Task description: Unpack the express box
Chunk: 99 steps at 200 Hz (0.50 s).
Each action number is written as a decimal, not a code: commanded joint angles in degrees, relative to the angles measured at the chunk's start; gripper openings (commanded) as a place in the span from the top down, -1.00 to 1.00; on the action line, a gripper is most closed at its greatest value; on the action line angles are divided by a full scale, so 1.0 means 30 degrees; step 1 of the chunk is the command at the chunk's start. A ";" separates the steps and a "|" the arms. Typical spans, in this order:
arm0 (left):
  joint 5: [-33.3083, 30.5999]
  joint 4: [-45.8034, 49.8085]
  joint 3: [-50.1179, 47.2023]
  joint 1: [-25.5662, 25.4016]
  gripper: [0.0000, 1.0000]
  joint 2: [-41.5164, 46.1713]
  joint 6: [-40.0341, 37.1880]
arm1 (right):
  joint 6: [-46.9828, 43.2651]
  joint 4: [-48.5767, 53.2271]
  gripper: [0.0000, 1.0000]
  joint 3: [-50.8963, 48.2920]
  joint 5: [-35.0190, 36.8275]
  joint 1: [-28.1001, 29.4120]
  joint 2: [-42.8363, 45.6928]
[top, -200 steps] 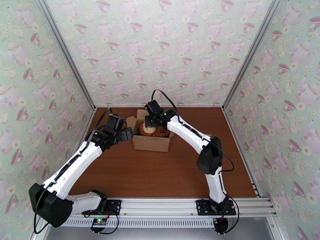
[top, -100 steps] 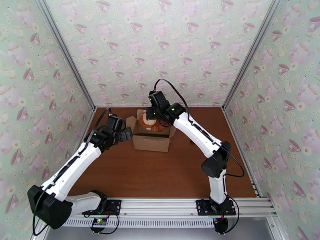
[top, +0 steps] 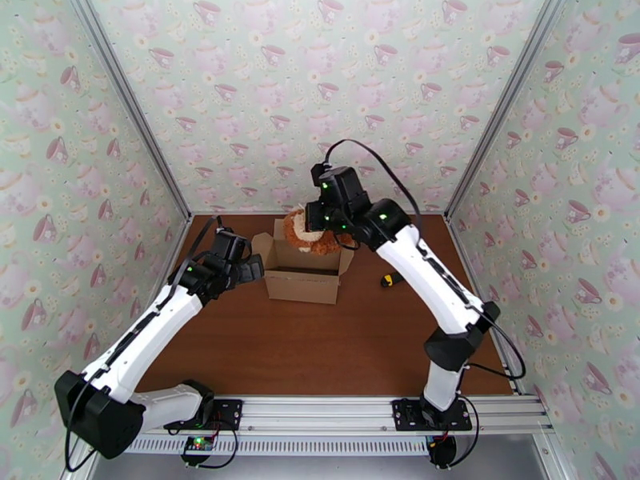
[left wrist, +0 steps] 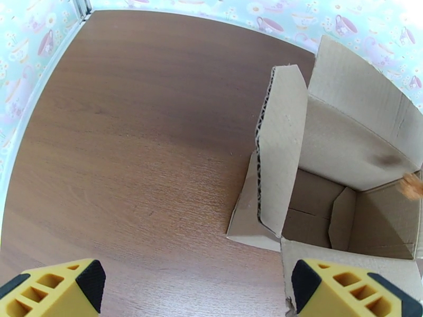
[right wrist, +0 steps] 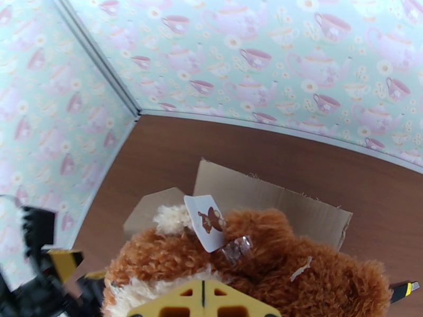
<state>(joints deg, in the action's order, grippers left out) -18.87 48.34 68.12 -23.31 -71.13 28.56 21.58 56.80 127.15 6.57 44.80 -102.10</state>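
Brown wood-grain table [top: 320,346] carries everything you are working with. The express box [top: 302,286] sits on it toward the far wall, left of centre, with its top flaps folded outward. Your left wrist camera looks down past a raised flap to bare cardboard inside the box.

Over the far side of that open top hangs a brown-and-cream plush toy [top: 308,234]. It is pinched in your right gripper [top: 318,220], whose yellow jaws are closed on the fur at the bottom of the right wrist view.

Your left gripper [top: 252,270] sits just beside the box's left flap. Its jaws are spread wide with nothing between them, and whether a fingertip touches the cardboard you cannot tell.

A white card tag [right wrist: 209,222] printed with a small bear lies on the plush. A small yellow-and-black object [top: 390,279] lies on the table just right of the box.
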 commanded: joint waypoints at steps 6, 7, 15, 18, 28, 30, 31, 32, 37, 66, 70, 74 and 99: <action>-0.0728 0.0030 0.0603 0.0027 -1.00 -0.0014 0.0118 | -0.0632 0.0635 1.00 -0.1022 -0.0434 0.0513 0.2198; -0.0734 0.0015 0.0609 0.0031 -1.00 -0.0017 0.0104 | -0.0632 0.0651 1.00 -0.1063 -0.0418 0.0525 0.2267; -0.0863 0.0032 0.0615 0.0019 -1.00 -0.0032 0.0063 | -0.0658 0.0668 1.00 -0.1445 -0.0166 0.0541 0.2804; -0.0920 0.0034 0.0640 0.0034 -1.00 -0.0032 0.0047 | -0.0661 0.0668 1.00 -0.1587 -0.0127 0.0559 0.3083; -0.1077 0.0031 0.0648 0.0023 -1.00 -0.0113 -0.0015 | -0.0690 0.0683 1.00 -0.1933 0.0045 0.0543 0.3795; -0.1103 0.0031 0.0660 0.0033 -1.00 -0.0131 -0.0024 | -0.0691 0.0716 1.00 -0.2008 0.0061 0.0553 0.3960; -0.1126 0.0030 0.0652 0.0005 -1.00 -0.0148 -0.0025 | -0.0705 0.0721 1.00 -0.2040 0.0079 0.0560 0.4027; -0.1124 0.0045 0.0648 0.0006 -1.00 -0.0142 -0.0026 | -0.0713 0.0724 1.00 -0.2070 0.0087 0.0548 0.4104; -0.1239 0.0054 0.0671 0.0035 -1.00 -0.0217 -0.0054 | -0.0760 0.0807 1.00 -0.2150 0.0081 0.0566 0.4433; -0.1682 0.0031 0.0754 0.0039 -1.00 -0.0487 -0.0005 | -0.0852 0.2269 1.00 -0.2415 -0.0442 0.0549 0.5940; -0.1685 0.0034 0.0761 0.0036 -1.00 -0.0475 0.0028 | -0.0856 0.2412 1.00 -0.2555 -0.0643 0.0565 0.6148; -0.1706 0.0012 0.0767 0.0030 -1.00 -0.0478 0.0074 | -0.0844 0.2500 1.00 -0.2734 -0.0871 0.0542 0.6368; -0.1762 -0.0057 0.0961 0.0021 -1.00 -0.0275 0.0200 | -0.0609 0.2938 1.00 -0.4495 -0.1774 0.0558 0.7867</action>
<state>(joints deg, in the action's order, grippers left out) -22.39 48.31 68.42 -23.31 -72.10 28.53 20.14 62.59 117.80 4.67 46.39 -82.13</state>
